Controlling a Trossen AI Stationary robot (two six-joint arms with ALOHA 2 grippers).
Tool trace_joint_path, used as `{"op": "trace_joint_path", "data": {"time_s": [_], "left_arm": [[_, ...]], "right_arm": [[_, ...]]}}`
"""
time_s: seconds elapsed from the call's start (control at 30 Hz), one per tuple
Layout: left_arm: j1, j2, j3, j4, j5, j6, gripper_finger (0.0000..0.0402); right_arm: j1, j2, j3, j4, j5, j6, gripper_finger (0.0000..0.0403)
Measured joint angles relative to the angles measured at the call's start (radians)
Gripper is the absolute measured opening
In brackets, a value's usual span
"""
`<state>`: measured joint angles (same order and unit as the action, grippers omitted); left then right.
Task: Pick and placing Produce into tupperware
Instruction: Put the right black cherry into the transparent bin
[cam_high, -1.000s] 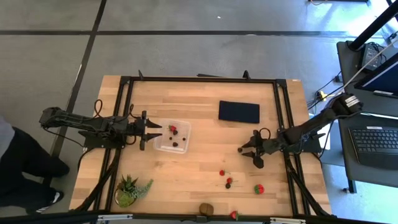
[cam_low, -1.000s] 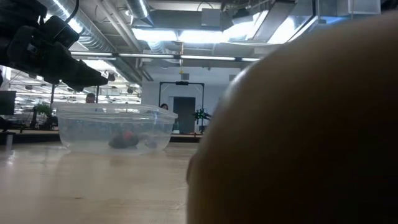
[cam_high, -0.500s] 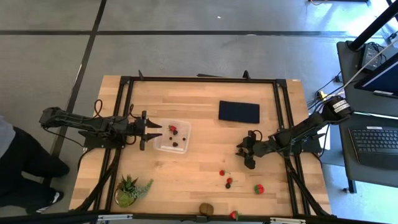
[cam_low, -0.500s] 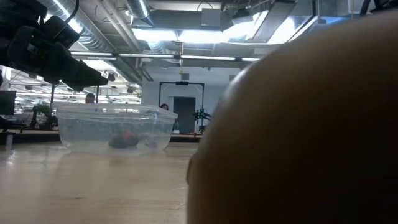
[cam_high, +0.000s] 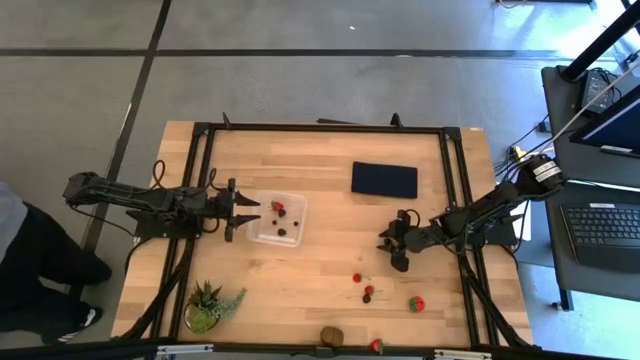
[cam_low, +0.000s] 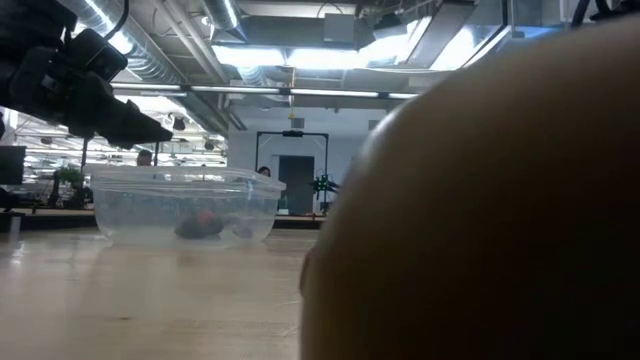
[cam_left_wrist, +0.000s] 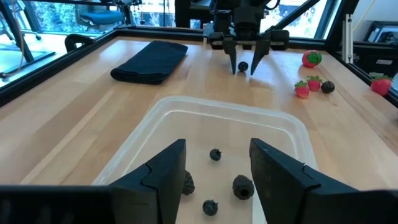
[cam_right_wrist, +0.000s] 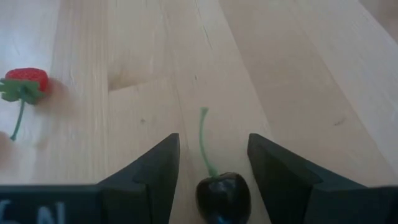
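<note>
Tupperware (cam_high: 277, 219) sits left of the table's centre, a clear squarish tub with rounded corners and low walls, holding a red strawberry (cam_high: 279, 208) and a few small dark berries (cam_left_wrist: 242, 186). Left gripper (cam_high: 243, 213) hovers at its 9 o'clock rim, fingers part open with nothing between them — the left wrist view shows the tub's open mouth just past the tips. Bare wood runs wide from the tub's 3 o'clock side toward the middle; a spiky potted plant (cam_high: 212, 304) stands at 7 o'clock near the front edge, and a dark blue folded cloth (cam_high: 384, 179) lies at 1 o'clock. Front of centre, a kiwi-like brown fruit (cam_high: 331, 335) rests at the table edge, with a strawberry and dark berry pair (cam_high: 364, 288) and two more strawberries (cam_high: 416, 302) nearby. Right gripper (cam_high: 392, 249) is low over the boards right of centre, fingers parted around a glossy dark cherry (cam_right_wrist: 223, 196) with a thin green stem — not closed on it.
</note>
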<state>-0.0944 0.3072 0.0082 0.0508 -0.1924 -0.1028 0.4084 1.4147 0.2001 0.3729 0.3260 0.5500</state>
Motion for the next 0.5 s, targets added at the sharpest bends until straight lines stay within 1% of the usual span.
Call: {"op": "trace_joint_path", "data": {"time_s": [0.17,0.33,0.5], "left_arm": [[0.0,0.0,0.0,0.0,0.0,0.0,0.0166],[0.0,0.0,0.0,0.0,0.0,-0.001,0.0161],[0.0,0.0,0.0,0.0,0.0,0.0,0.0166]], "right_arm": [[0.0,0.0,0.002,-0.012,-0.001,0.053,0.0196],[0.0,0.0,0.001,-0.012,-0.007,0.063,0.0196],[0.0,0.0,-0.002,-0.003,-0.009,0.073,0.0196]]}}
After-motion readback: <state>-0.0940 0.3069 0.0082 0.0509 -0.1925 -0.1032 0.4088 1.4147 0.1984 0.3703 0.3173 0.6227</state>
